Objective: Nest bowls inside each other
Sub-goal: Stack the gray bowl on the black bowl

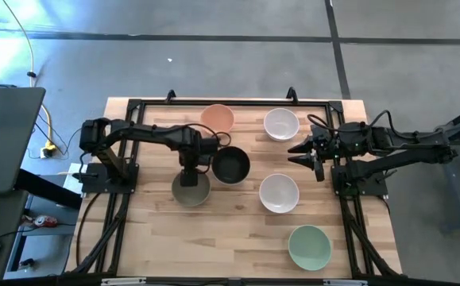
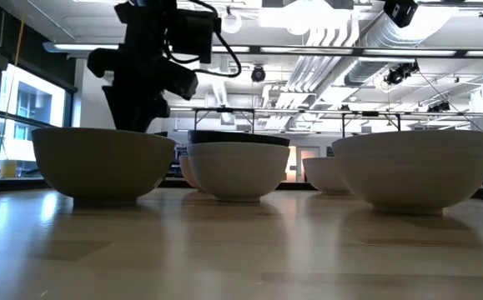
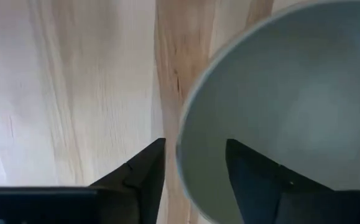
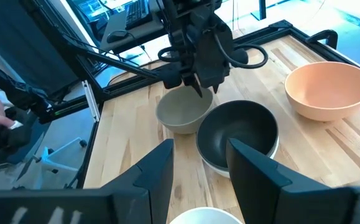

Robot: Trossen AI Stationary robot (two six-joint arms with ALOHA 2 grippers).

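Observation:
An olive-grey bowl [image 1: 191, 192] stands on its base at the table's middle left. My left gripper [image 3: 195, 144] points down over that bowl's far rim [image 3: 181, 155] and is open. One finger [image 3: 147, 169] stands outside the wall and the other [image 3: 254, 180] inside, with a gap on both sides. To the bowl's right, a black bowl [image 1: 231, 165] sits nested in a white bowl [image 2: 237, 172]. A peach-orange bowl [image 1: 217, 119], two white bowls [image 1: 281, 125] [image 1: 279, 193] and a pale green bowl [image 1: 309, 247] each stand alone. My right gripper [image 1: 305, 151] waits open above the table's right side.
Black frame rails [image 1: 134, 103] run around the wooden table top. The black bowl stands close to the right of my left gripper [image 4: 195, 84]. Bare wood lies along the near edge [image 1: 214, 254], left of the pale green bowl.

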